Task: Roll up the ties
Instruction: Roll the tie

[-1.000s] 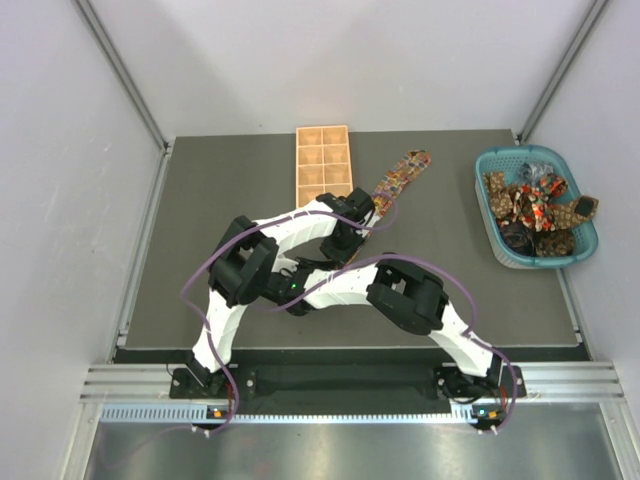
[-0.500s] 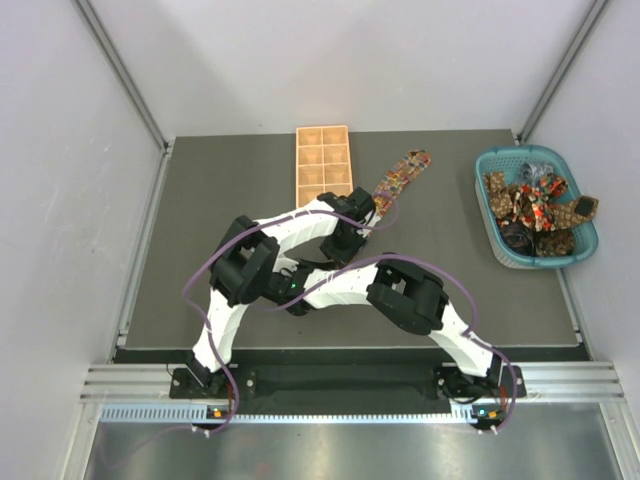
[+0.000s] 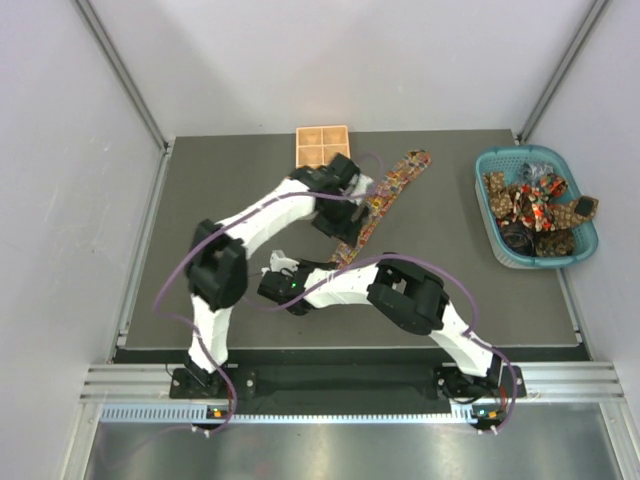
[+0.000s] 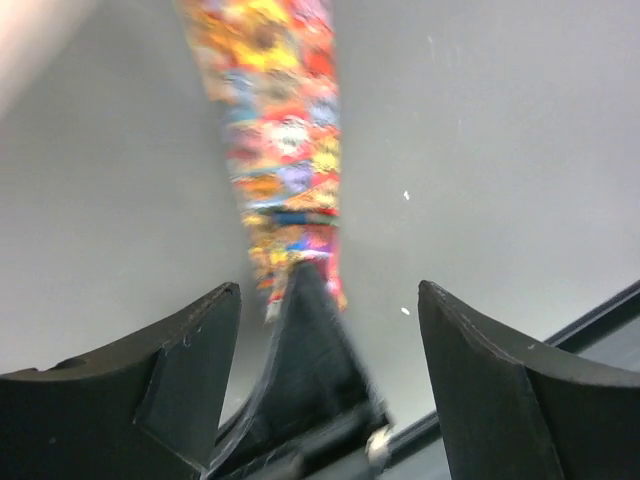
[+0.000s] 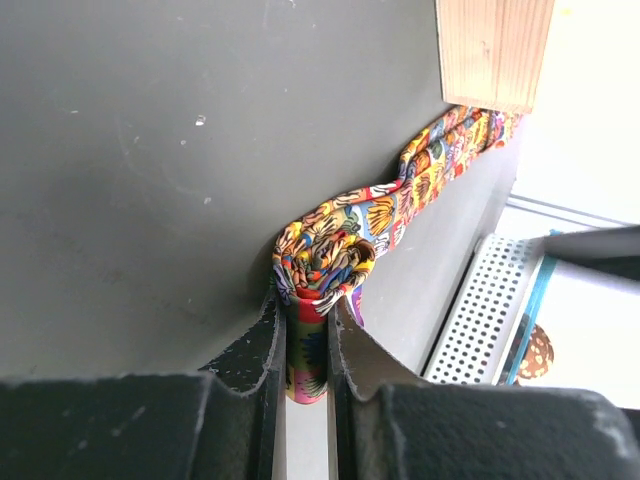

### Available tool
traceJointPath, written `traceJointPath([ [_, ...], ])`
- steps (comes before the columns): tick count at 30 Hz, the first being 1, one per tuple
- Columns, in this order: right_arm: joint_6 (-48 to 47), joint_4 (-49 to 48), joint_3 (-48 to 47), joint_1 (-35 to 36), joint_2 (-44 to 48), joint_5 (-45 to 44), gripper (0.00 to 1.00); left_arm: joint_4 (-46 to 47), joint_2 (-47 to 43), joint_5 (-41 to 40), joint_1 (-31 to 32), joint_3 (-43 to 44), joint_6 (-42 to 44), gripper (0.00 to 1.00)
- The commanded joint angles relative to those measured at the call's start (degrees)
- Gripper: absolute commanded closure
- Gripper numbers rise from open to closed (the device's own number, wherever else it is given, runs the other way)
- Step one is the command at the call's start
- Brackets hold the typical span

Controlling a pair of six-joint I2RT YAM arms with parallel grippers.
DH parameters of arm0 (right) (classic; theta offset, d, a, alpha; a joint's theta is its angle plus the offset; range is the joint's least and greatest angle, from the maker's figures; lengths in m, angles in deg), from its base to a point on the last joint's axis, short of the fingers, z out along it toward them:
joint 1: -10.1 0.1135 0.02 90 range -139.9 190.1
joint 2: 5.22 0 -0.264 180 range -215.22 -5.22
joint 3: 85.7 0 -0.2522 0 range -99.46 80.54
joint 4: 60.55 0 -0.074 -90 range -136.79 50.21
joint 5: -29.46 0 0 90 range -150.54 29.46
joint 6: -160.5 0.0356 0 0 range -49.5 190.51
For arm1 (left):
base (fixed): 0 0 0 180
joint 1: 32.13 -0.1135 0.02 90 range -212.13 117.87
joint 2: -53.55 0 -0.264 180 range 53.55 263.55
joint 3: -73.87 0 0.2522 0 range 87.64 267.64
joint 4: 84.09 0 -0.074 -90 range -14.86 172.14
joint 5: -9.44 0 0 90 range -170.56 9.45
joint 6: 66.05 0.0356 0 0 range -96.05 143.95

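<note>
Nearest, the right gripper [image 5: 306, 312] pinches the tie's [image 5: 330, 248] small rolled start, jaws almost closed (limp, slippery cloth, probably best held across that core). Beyond, the left gripper [image 4: 328, 295] hangs open and empty over the strip lying flat on the mat [image 3: 460, 290].

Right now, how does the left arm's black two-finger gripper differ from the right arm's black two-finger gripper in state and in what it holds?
The left gripper has its jaws wide apart; the right gripper is shut. The left gripper holds nothing, with the colourful printed fabric necktie lying beyond its fingers; the right gripper pinches that necktie's rolled-up end. Both work at the same necktie.
</note>
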Motion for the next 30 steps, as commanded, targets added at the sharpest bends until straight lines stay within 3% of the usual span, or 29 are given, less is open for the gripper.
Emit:
traceJointPath([
  [1,0.6,-0.8,0.7,-0.3,1.8,7.9,1.0,8.6,-13.7,1.0,-6.3,-5.1,-4.6,0.23],
  [8,-0.7,-3.8,2.3,-0.7,5.5,15.9,1.0,28.3,-31.0,7.0,-19.8,-32.6,-15.1,0.18],
  [12,0.9,-5.5,4.8,-2.1,10.3,23.8,1.0,32.4,-38.5,2.4,-22.0,-40.2,-17.7,0.17],
  [18,3.3,-9.6,9.7,-6.1,17.3,38.6,1.0,41.4,-45.5,3.1,-25.8,-52.1,-23.0,0.16],
  [30,6.5,-12.3,12.8,-18.6,19.6,71.2,1.0,54.4,-48.6,6.1,-28.1,-67.1,-29.8,0.15],
])
